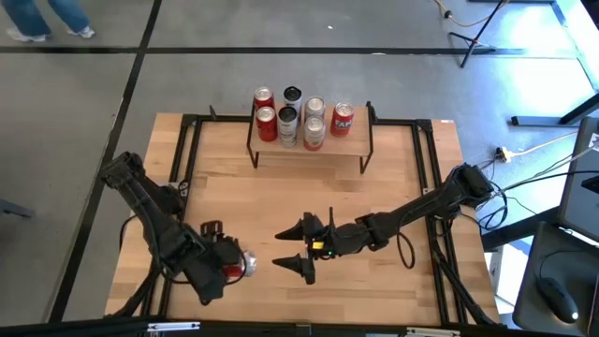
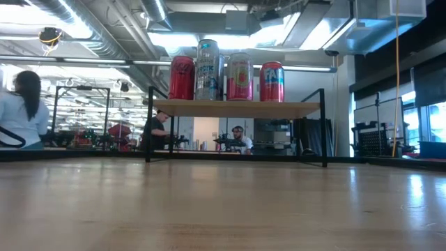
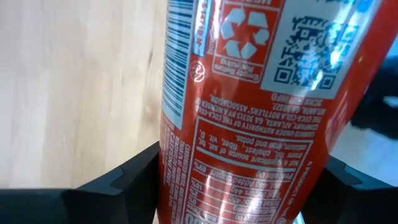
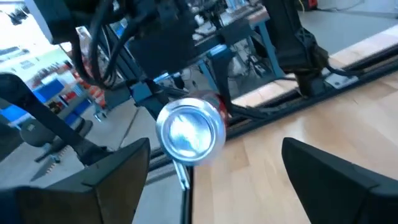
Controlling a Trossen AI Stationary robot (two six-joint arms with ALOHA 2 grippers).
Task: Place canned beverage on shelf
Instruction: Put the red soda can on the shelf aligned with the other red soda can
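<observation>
At seven o'clock above the table (image 1: 281, 187), the left claw (image 1: 234, 267) grips a red can (image 1: 245, 264) sideways; it must be righted or it could roll. Near the middle the right claw (image 1: 306, 251) gapes empty, close enough to get bumped. At twelve o'clock, the shelf (image 1: 351, 142) is crowded with cans (image 1: 301, 117); careless placing could topple them.

The floor (image 1: 234, 65) around the table (image 1: 393, 281) is grey, with dark lines across it. In the low view, the ceiling (image 2: 230, 21) has bare ducts and bright lamps. People (image 2: 21, 111) sit far behind at workstations. A dark wall (image 2: 390, 90) and a window (image 2: 432, 122) stand on the right side.
</observation>
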